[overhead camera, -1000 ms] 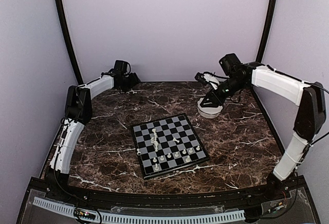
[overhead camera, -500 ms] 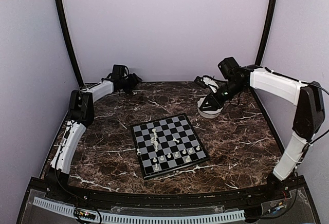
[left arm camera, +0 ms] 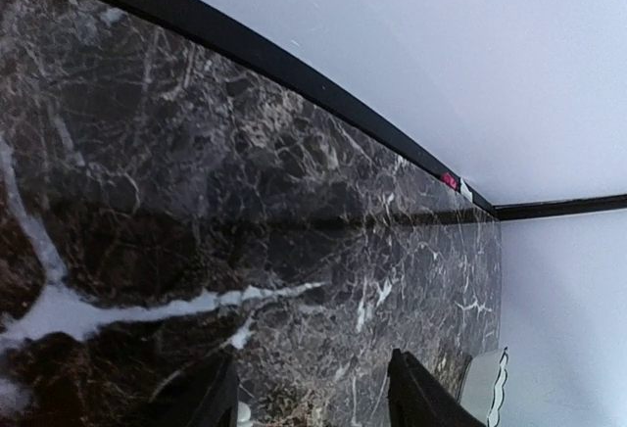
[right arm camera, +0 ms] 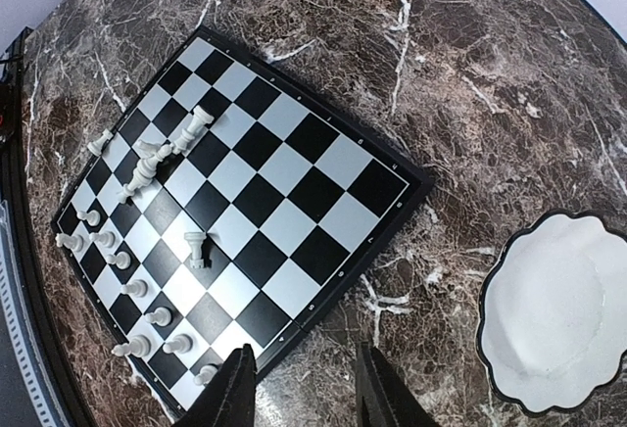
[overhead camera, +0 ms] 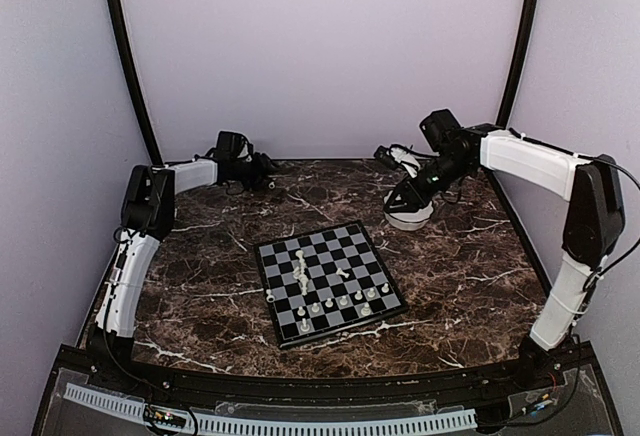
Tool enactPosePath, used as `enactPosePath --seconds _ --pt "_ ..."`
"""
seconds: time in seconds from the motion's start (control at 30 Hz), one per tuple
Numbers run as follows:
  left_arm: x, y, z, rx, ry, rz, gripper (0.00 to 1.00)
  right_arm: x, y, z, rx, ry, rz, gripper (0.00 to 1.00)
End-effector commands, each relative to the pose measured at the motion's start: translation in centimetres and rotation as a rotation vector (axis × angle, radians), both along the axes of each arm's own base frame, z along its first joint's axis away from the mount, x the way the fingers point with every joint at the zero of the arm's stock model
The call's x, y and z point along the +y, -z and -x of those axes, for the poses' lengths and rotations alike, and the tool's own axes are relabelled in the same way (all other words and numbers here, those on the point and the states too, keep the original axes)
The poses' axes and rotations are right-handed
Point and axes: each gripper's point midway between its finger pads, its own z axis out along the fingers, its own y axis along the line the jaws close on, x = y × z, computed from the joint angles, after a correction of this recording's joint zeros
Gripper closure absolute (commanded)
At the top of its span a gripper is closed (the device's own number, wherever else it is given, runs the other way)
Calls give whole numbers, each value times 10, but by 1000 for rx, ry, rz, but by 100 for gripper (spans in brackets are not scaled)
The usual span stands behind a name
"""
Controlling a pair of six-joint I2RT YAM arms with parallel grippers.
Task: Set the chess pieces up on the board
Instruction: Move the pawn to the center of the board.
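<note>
Left gripper [left arm camera: 313, 358]: I am seeing it hanging low over the far left corner of the marble tabletop [overhead camera: 470, 276]. Its fingers [left arm camera: 416, 398] are standing part-way apart, with nothing between them.
Right gripper [right arm camera: 304, 351]: I am watching it hovering at the far right of the table, just above the white scalloped bowl [right arm camera: 549, 319]. Its fingers [right arm camera: 230, 393] are sitting moderately apart and gripping nothing.
Chessboard [right arm camera: 294, 167]: it is lying flat mid-table, turned at a slant to the table edge and well apart from both grippers.
Chess pieces [right arm camera: 147, 165]: all the ones I can make out, except one by the left gripper, are sitting on the half of the board nearer the arm bases.
- A row [overhead camera: 343, 301] is standing along the near edge.
- A small cluster is lying tipped over towards the board's left middle.
- A single piece [right arm camera: 196, 248] is lying alone.
- One more piece [overhead camera: 270, 297] is sitting at the left rim.
Piece types: most in the near row are showing as pawns.
</note>
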Motion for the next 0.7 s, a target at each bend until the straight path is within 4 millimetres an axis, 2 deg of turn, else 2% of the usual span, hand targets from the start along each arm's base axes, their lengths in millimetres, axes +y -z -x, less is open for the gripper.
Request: enactPosePath --seconds 0.0,0.27,0.47,0.67 --pt "-15 8 35 83 108 -37 46 2 -7 1 7 -5 -27 63" --pt "-28 13 38 54 132 -125 49 0 -3 6 12 -3 -23 63" --pt "-44 12 32 21 144 -98 50 -1 -3 5 7 -6 -15 63" --pt "-56 16 35 23 182 -75 51 -2 -2 4 2 -6 -9 63"
